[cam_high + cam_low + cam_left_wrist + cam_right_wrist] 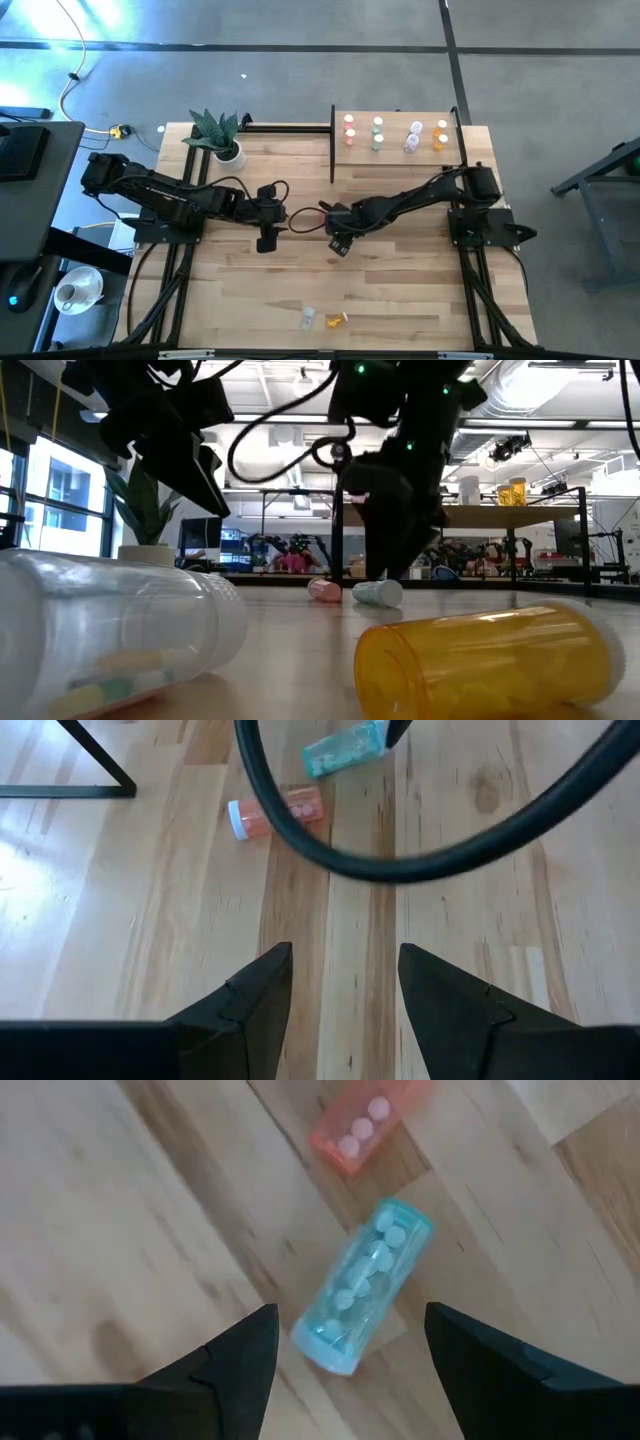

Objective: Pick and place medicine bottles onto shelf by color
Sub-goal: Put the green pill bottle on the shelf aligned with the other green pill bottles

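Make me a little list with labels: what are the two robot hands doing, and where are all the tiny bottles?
Right gripper: open, fingers either side of the lying green bottle, not gripping it
Left gripper: open, empty, hovering over the table mid-table
Red bottle: lying beside the green one
Shelf: eight bottles standing in four color pairs: red, green, clear, orange
Front edge: clear bottle and orange bottle lying down
Plant: at the back left
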Controlling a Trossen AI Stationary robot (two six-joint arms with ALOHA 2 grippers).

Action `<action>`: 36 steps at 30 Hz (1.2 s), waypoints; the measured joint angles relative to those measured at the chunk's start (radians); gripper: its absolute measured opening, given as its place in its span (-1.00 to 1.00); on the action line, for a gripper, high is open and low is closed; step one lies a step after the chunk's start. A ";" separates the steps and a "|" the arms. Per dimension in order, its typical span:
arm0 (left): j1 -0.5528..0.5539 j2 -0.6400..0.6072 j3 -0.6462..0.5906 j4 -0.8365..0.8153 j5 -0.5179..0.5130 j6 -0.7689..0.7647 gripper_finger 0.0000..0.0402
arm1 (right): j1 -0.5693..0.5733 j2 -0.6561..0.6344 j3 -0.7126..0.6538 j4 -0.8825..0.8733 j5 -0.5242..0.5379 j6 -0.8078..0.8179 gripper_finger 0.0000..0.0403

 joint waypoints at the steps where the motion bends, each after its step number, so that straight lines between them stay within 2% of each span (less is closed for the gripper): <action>1: 0.000 0.000 0.000 0.000 0.000 0.000 -0.14 | -0.003 0.008 0.000 0.002 0.004 -0.001 0.21; 7: 0.000 0.000 0.000 0.000 0.000 0.000 -0.14 | -0.012 0.043 0.000 0.003 -0.001 0.004 0.20; 10: 0.000 0.000 0.000 0.000 0.000 0.000 -0.14 | -0.012 0.045 0.000 0.004 -0.002 0.004 0.13; 18: 0.000 0.000 0.000 0.000 0.001 0.000 -0.14 | -0.012 0.044 0.000 -0.016 -0.016 -0.009 -0.39; 22: 0.000 0.000 0.000 -0.001 0.001 0.000 -0.14 | -0.012 0.042 0.003 -0.043 -0.015 -0.030 -0.57; 36: 0.000 0.000 0.000 0.003 0.003 -0.003 -0.14 | 0.110 0.043 0.212 -0.286 0.047 -0.225 -0.60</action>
